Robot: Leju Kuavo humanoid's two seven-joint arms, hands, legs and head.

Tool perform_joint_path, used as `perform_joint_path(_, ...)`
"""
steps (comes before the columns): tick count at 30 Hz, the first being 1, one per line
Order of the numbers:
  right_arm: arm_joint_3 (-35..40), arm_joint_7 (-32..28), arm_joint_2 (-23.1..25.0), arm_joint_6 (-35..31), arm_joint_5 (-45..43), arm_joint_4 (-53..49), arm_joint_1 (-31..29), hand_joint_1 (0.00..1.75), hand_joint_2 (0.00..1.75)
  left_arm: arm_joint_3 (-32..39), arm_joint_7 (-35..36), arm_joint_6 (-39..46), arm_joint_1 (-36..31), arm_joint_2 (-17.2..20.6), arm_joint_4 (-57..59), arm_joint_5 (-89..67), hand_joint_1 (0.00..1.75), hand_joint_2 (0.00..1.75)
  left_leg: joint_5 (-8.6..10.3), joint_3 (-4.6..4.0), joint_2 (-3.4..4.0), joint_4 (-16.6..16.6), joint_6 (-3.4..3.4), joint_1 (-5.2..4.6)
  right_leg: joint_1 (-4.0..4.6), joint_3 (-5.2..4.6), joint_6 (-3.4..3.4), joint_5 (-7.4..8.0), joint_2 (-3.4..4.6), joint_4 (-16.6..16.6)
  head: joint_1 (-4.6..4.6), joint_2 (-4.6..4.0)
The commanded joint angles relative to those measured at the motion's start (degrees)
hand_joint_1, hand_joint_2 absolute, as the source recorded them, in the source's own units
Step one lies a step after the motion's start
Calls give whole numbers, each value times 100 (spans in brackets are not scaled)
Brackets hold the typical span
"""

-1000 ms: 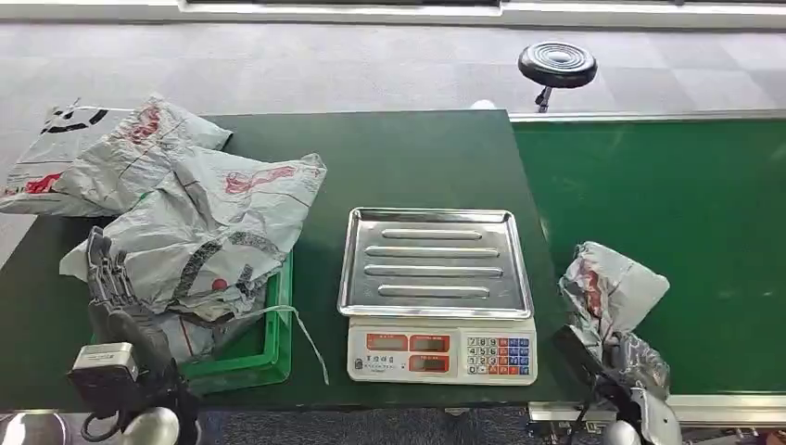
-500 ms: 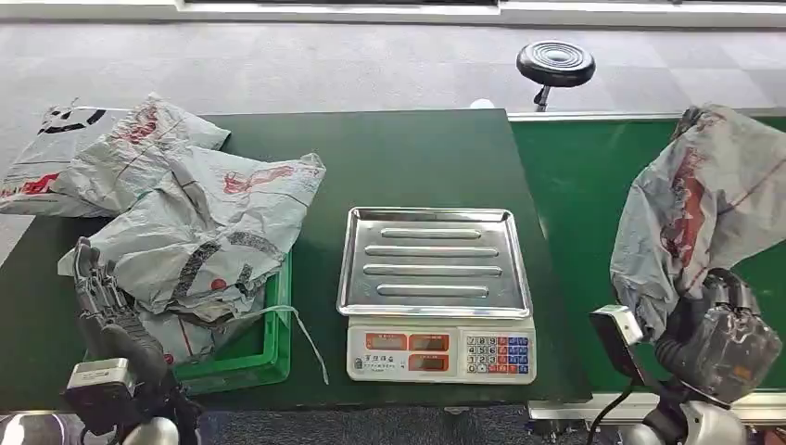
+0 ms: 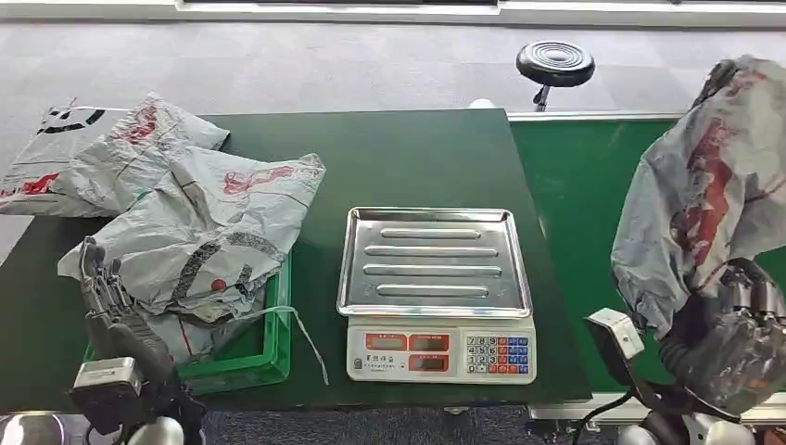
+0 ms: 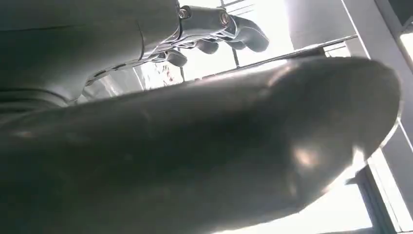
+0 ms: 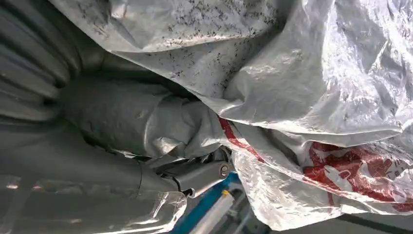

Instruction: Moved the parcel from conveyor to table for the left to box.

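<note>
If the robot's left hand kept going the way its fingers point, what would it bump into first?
Probably the grey parcels heaped over the green crate; the left hand points up into them, though depth is unclear.

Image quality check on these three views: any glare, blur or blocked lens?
Head view: even light, sharp, mild glare on the scale tray. Left wrist view: left hand dark against blown-out backlight, a blurred grey mass up close. Right wrist view: parcel close, well lit, sharp.

We see even, soft light over the scale (image 3: 436,289); our left wrist view is backlit, dark and blurred.
</note>
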Motion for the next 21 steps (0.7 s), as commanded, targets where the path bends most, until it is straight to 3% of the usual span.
perform_joint_path(1,1086,-814,-355,959,-2598,834,-267,175,175,-351,29,-243,-523,40,690,-28,0,0,7,10,-3,-13,14,3,8,14,-18,7,-9,-17,0,0)
perform_joint_path(5,1430,-1626,-11,1695,-4004,2708,-1764,175,175,-617,1,-241,-992,95,1195,32,0,0,10,13,30,-15,8,6,10,5,-15,22,26,-19,0,0)
perform_joint_path(6,1609,-1958,244,2334,-4502,3607,-2494,175,175,-718,7,-252,-1120,130,1296,76,0,0,19,11,37,-24,11,5,10,1,-20,31,32,-25,0,0)
perform_joint_path(8,1810,-2187,491,2471,-4761,4526,-3089,175,175,-780,18,-224,-1194,145,1331,92,0,0,27,16,88,-28,8,11,18,-10,-27,58,79,-27,0,0)
perform_joint_path(16,2132,-2369,609,2725,-5042,4590,-3027,175,175,-729,45,-155,-1126,115,1132,113,0,0,69,-18,12,-17,13,8,13,-25,-23,61,-1,-13,0,0)
perform_joint_path(21,2336,-2589,755,2927,-5188,4935,-3255,175,175,-706,99,-191,-1062,51,1075,72,0,0,62,-34,22,-8,5,4,8,-43,-17,59,24,4,0,0)
